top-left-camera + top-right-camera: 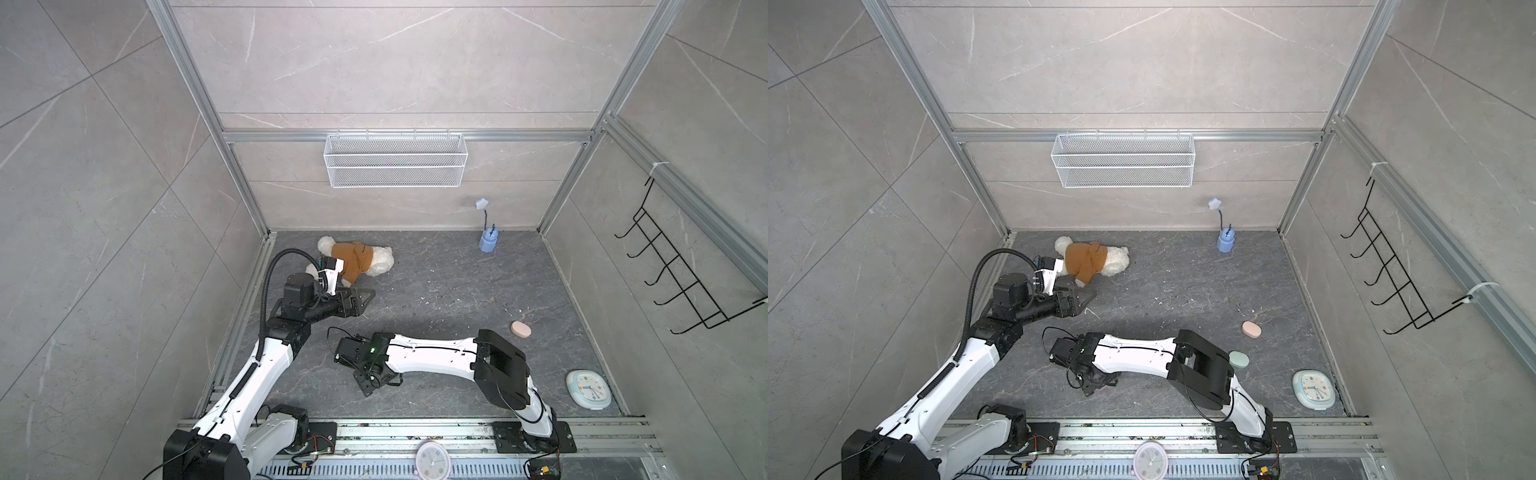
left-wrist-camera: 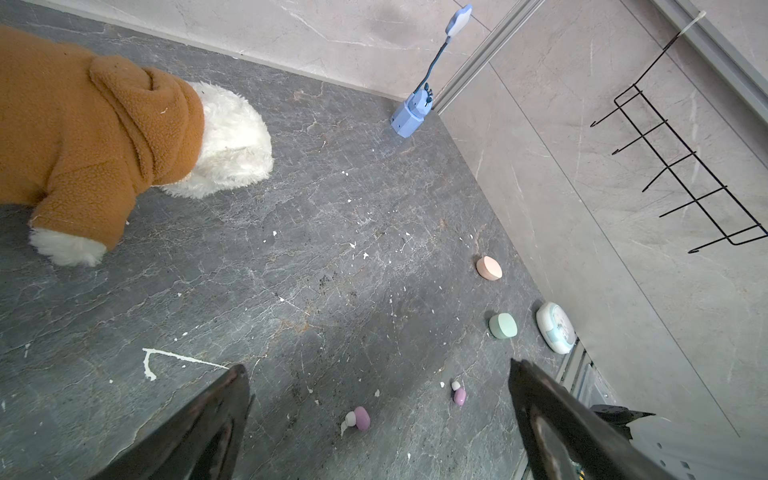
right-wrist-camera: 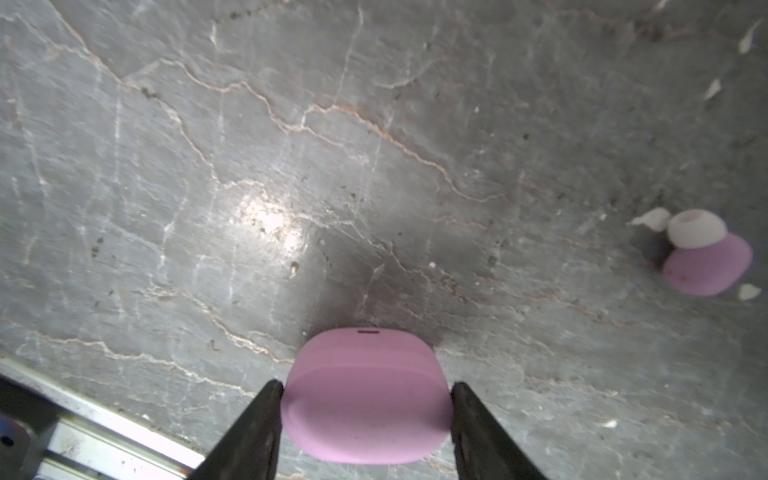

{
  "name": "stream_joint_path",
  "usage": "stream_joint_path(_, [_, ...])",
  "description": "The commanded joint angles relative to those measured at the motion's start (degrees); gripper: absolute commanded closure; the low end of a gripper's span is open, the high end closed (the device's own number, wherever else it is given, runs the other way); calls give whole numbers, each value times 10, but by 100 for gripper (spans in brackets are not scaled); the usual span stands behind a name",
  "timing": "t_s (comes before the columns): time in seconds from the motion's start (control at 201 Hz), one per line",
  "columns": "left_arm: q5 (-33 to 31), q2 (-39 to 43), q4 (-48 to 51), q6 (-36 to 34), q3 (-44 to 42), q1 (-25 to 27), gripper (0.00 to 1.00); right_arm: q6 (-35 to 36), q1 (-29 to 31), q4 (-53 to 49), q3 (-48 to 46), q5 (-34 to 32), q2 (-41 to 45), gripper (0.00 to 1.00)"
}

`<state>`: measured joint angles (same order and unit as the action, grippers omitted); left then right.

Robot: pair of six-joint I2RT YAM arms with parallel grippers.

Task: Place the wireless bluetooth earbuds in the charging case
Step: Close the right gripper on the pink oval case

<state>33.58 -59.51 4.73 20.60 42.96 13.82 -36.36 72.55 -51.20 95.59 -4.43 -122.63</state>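
While the left pincer [image 2: 377, 365] gapes wide, the right pincer [image 3: 366, 384] flanks the closed lilac case [image 3: 365, 357], grip unclear.

**Cases at Right, Toy at Upper Left**

In both top views the plush toy [image 1: 357, 259] lies at the upper left of the surface [image 1: 436, 291], with the wire basket [image 1: 395, 160] on the back wall [image 1: 374, 75] above. One case [image 1: 521, 330] sits right of centre, a clock [image 1: 588, 388] below it at the lower right. In the right wrist view, another charging case [image 3: 365, 415] sits between the right end effector's [image 3: 366, 386] fingers [image 3: 257, 428], touching both. An earbud [image 3: 706, 266] lies well apart from it.
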Motion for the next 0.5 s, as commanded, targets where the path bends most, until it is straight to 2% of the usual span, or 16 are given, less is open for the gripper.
stream_joint_path(0.0, [16, 5, -10, 1, 15, -2, 0, 3, -2, -9, 0, -4, -7, 44])
stream_joint_path(0.07, [17, 5, -11, 1, 15, -2, 0, 3, -2, -9, -2, -4, -5, 43])
stream_joint_path(0.239, [17, 4, -12, 2, 16, -2, 0, 2, -2, -5, -5, 4, -15, 33])
stream_joint_path(0.493, [18, 7, -10, 0, 15, -2, 0, 3, -2, -4, -1, -1, -11, 30])
